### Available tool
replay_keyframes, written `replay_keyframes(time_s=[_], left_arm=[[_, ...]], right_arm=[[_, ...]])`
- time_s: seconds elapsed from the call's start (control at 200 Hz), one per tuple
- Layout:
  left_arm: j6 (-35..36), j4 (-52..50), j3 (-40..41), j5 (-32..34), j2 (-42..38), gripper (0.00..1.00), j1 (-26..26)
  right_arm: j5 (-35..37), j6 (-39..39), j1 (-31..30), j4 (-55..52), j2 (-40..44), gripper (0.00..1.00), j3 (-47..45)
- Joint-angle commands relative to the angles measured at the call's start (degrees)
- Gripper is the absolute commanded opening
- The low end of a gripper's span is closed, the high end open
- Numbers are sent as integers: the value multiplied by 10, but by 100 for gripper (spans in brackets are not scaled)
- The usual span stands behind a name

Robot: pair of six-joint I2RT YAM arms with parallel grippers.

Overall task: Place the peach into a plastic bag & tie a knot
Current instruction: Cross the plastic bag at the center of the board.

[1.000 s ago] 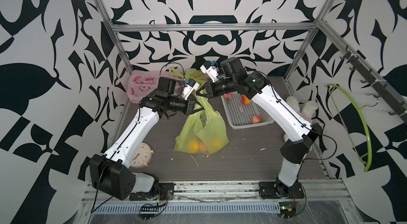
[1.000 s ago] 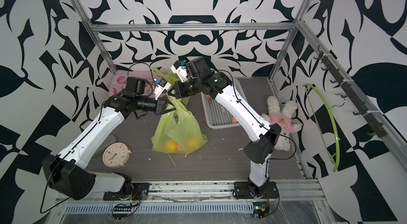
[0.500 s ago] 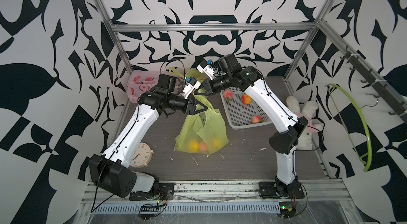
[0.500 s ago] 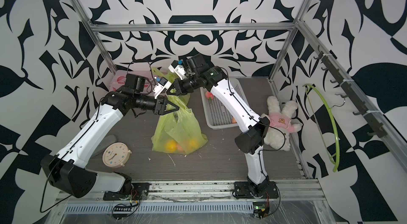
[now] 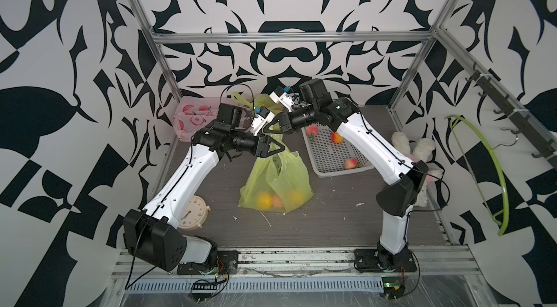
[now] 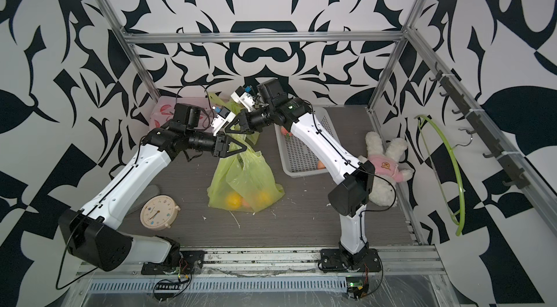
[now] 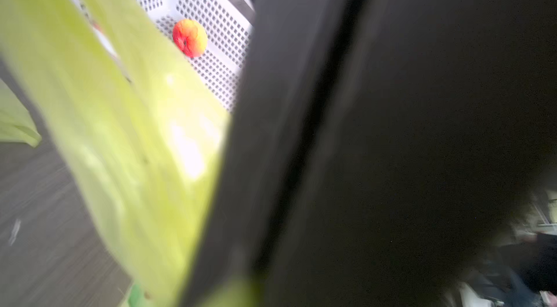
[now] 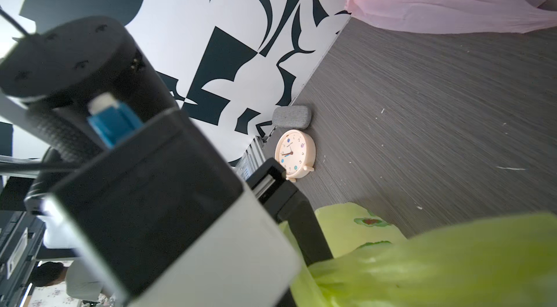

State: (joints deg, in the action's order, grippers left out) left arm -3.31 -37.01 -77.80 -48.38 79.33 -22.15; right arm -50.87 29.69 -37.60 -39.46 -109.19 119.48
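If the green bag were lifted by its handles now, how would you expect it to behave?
Probably floppy: the green bag is thin, creased film that sags into folds. Likely bottom-heavy, since the fruit sits bunched in its base, so it may swing. The round fruit could roll and shift the load.

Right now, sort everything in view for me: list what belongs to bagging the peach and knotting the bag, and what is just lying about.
Belongs to the job: green plastic bag, the fruit inside it, white basket, peaches in the basket.

Just lying about: alarm clock, pink bag, plush rabbit, green hoop, grey pad.
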Motion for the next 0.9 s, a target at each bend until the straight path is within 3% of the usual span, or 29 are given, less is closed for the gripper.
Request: replay_keyframes(time_s=[0.0, 0.335, 0.49, 0.6, 0.72, 0.895], left_arm=[[-20, 45, 15, 1, -21, 43, -1], [-65, 141, 71, 19, -58, 0, -1], [-59, 134, 75, 8, -59, 0, 0], [-56, 131, 76, -3, -59, 0, -1], [-55, 129, 73, -24, -58, 0, -1], [-45, 106, 63, -42, -49, 0, -2]], right_arm=[[-27, 32, -2, 68, 33, 0, -14], [-7, 28, 3, 74, 75, 3, -79], [55, 29, 30, 77, 135, 38, -116], [94, 38, 57, 79, 169, 55, -134], [85, 55, 79, 78, 158, 65, -131], [36, 75, 76, 82, 90, 72, -91]])
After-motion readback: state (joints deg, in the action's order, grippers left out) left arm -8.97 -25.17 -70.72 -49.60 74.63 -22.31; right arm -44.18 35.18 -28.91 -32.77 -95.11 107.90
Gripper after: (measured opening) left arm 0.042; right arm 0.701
